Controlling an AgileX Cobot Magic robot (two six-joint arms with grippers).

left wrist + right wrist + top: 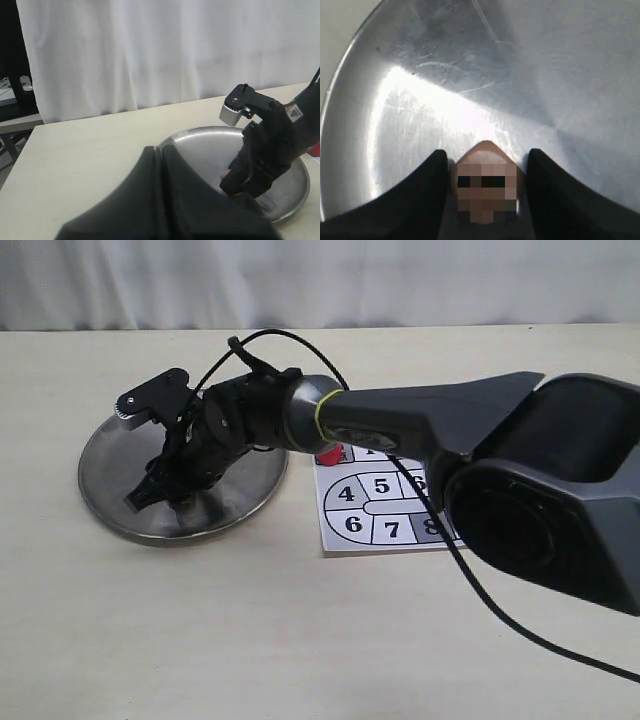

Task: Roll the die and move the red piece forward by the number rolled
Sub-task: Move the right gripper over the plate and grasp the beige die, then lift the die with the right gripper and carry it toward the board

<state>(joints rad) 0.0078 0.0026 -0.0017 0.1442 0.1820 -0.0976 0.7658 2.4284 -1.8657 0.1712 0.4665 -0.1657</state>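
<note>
The die (487, 185), a tan cube, lies on the round metal plate (420, 75) between the two black fingers of my right gripper (487, 152). A thin gap seems to show on each side of it, but the jaws are closed on it. In the exterior view the right arm reaches across to the plate (110, 495), with its gripper (150, 498) tilted down onto it and hiding the die. The red piece (328, 455) stands at the board's far-left corner, mostly behind that arm. My left gripper (161, 150) is shut on nothing, raised well above the table.
The numbered paper board (385, 505) lies right of the plate, with squares 4 to 8 showing. A white curtain hangs behind the table. The right arm's thick grey body and its cable cover the board's right part.
</note>
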